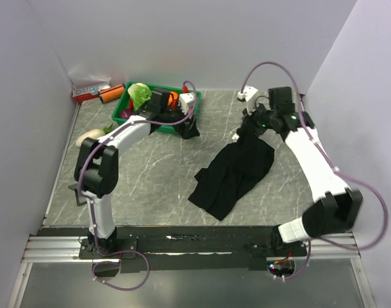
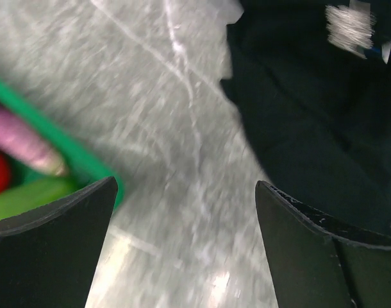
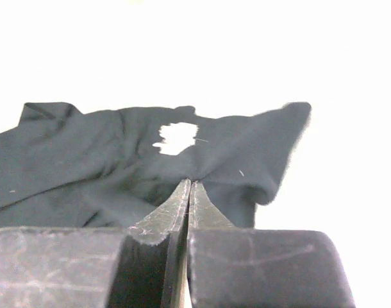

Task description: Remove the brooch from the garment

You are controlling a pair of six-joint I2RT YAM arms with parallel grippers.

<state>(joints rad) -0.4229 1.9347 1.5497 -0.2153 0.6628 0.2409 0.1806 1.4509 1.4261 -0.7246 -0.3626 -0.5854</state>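
The black garment (image 1: 234,170) lies crumpled on the marble table, right of centre. My right gripper (image 1: 246,131) is shut on a fold at its far top edge; in the right wrist view the jaws (image 3: 190,182) pinch the dark cloth (image 3: 86,160). My left gripper (image 1: 190,128) is open and empty by the green tray's near right corner, left of the garment. In the left wrist view its fingers (image 2: 186,185) hover over bare table, the garment (image 2: 311,115) at upper right. I cannot make out the brooch. A blurred white patch (image 2: 349,25) sits on the cloth.
The green tray (image 1: 127,97) of vegetables stands at the back left; its corner (image 2: 86,163) shows in the left wrist view. A red and an orange object (image 1: 93,95) lie to the left of it. A pale vegetable (image 1: 88,136) lies at the left edge. Walls close in on three sides.
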